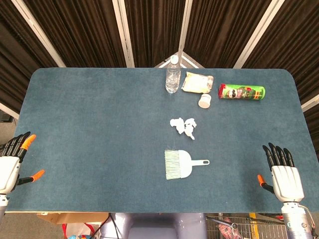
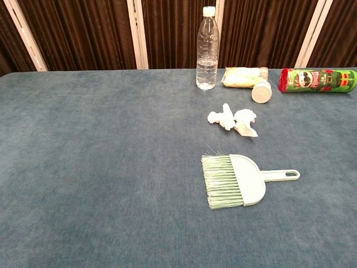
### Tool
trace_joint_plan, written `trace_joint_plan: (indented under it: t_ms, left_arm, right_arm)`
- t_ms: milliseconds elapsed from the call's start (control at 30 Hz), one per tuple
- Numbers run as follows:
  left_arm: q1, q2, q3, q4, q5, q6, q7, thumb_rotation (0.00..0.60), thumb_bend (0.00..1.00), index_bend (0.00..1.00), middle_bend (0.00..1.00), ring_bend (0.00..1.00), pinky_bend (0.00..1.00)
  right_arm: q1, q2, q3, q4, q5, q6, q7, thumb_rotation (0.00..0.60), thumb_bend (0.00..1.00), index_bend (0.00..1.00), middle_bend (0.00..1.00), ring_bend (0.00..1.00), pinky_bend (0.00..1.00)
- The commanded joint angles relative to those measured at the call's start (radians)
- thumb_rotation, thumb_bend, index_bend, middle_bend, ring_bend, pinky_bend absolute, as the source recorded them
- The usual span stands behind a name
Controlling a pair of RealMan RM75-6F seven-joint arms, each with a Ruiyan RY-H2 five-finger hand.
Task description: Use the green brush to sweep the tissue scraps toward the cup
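Head view takes in the whole blue bench [image 1: 89, 139], and the brush serves as the landmark for everything on it. Left hand [image 1: 12, 159] rests far to the brush's left at the bench edge, fingers spread and holding nothing; right hand [image 1: 284, 174] sits far to the brush's right, palm down, fingers spread wide and likewise empty. Beyond the brush, at the far edge, lie a green crisp can [image 1: 241, 92] on its side, a clear water bottle [image 1: 172, 74] standing upright and a yellowish packet [image 1: 197, 82]. The green brush [image 1: 179, 164] itself lies flat, untouched, bristles pointing left and handle pointing right toward the right hand. Just beyond it sit the tissue scraps [image 1: 183, 126], a loose white cluster, and beyond those the small white cup [image 1: 205, 100], apparently tipped on its side.

The risks, as I judge them: the thin flat handle may slip in a grasp, light scraps may scatter sideways under a fast stroke, and an overshoot could knock the cup or bottle.
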Motion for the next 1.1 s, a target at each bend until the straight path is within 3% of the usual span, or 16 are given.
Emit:
trace_joint_plan:
  t_ms: [33, 500, 567, 667, 733, 833, 933, 1100]
  left_arm:
    - [0.000, 0.000, -0.001, 0.000, 0.000, 0.002, 0.000, 0.600, 0.00, 0.00, 0.00, 0.00, 0.02]
    - [0.003, 0.002, -0.001, 0.000, -0.003, 0.005, -0.006, 0.600, 0.00, 0.00, 0.00, 0.00, 0.02]
    - [0.003, 0.002, 0.000, 0.000, -0.002, 0.005, -0.006, 0.600, 0.00, 0.00, 0.00, 0.00, 0.02]
    - [0.004, 0.002, -0.002, -0.002, -0.001, 0.007, -0.007, 0.600, 0.00, 0.00, 0.00, 0.00, 0.02]
    - [0.003, 0.002, -0.003, -0.003, -0.001, 0.007, -0.008, 0.600, 0.00, 0.00, 0.00, 0.00, 0.02]
    - [0.001, 0.002, -0.004, -0.004, 0.001, 0.008, -0.008, 0.600, 0.00, 0.00, 0.00, 0.00, 0.02]
    - [0.001, 0.001, -0.003, -0.002, 0.004, 0.009, -0.010, 0.600, 0.00, 0.00, 0.00, 0.00, 0.02]
    - [0.001, 0.004, -0.005, -0.002, 0.003, 0.009, -0.019, 0.600, 0.00, 0.00, 0.00, 0.00, 0.02]
  right_arm:
    - [0.000, 0.002, -0.001, -0.003, 0.002, -0.003, -0.002, 0.600, 0.32, 0.00, 0.00, 0.00, 0.00]
    - [0.031, -0.005, -0.004, -0.036, -0.009, -0.052, -0.030, 0.600, 0.33, 0.00, 0.00, 0.00, 0.00]
    - [0.048, -0.014, 0.004, -0.051, -0.004, -0.070, -0.052, 0.600, 0.32, 0.00, 0.04, 0.06, 0.07]
    - [0.074, -0.023, 0.019, -0.071, -0.010, -0.086, -0.087, 0.600, 0.32, 0.00, 0.33, 0.39, 0.41]
    - [0.096, -0.032, 0.032, -0.079, -0.013, -0.103, -0.102, 0.600, 0.32, 0.00, 0.59, 0.66, 0.64]
    - [0.127, -0.052, 0.049, -0.081, 0.007, -0.138, -0.111, 0.600, 0.32, 0.03, 0.81, 0.87, 0.79]
    - [0.171, -0.088, 0.070, -0.072, 0.051, -0.198, -0.143, 0.600, 0.32, 0.14, 0.95, 0.98, 0.88]
    - [0.235, -0.152, 0.079, -0.061, 0.149, -0.291, -0.252, 0.600, 0.32, 0.28, 0.99, 1.00, 0.91]
